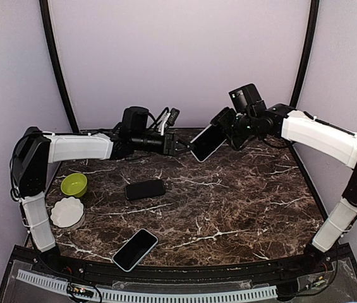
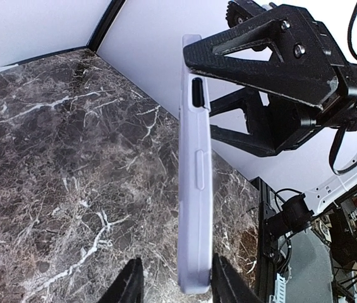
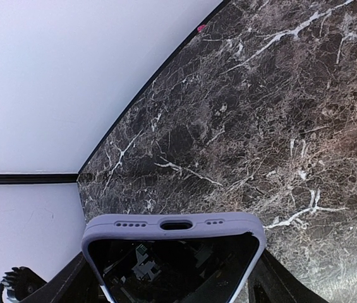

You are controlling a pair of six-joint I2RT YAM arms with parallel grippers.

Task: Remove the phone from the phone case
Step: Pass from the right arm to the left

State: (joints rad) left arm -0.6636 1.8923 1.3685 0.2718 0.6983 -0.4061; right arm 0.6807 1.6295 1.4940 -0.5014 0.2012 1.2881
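A phone with a dark screen (image 3: pixel 175 271) sits in a lavender case (image 3: pixel 175 224). My right gripper (image 1: pixel 229 129) is shut on its sides and holds it tilted in the air above the back of the marble table (image 1: pixel 241 196). In the left wrist view the case (image 2: pixel 196 170) shows edge-on, with the right gripper (image 2: pixel 200 91) clamped on its far end. My left gripper (image 2: pixel 175 271) is open and straddles the case's near end. Its right finger (image 2: pixel 229 284) is against the case and its left finger (image 2: pixel 127 284) stands apart. In the top view the left gripper (image 1: pixel 181 146) meets the phone's (image 1: pixel 206 143) lower end.
A black phone (image 1: pixel 145 189) lies on the table left of centre. Another phone in a light case (image 1: pixel 135 249) lies near the front edge. A green bowl (image 1: pixel 74 184) and a white scalloped dish (image 1: pixel 67 213) stand at the left.
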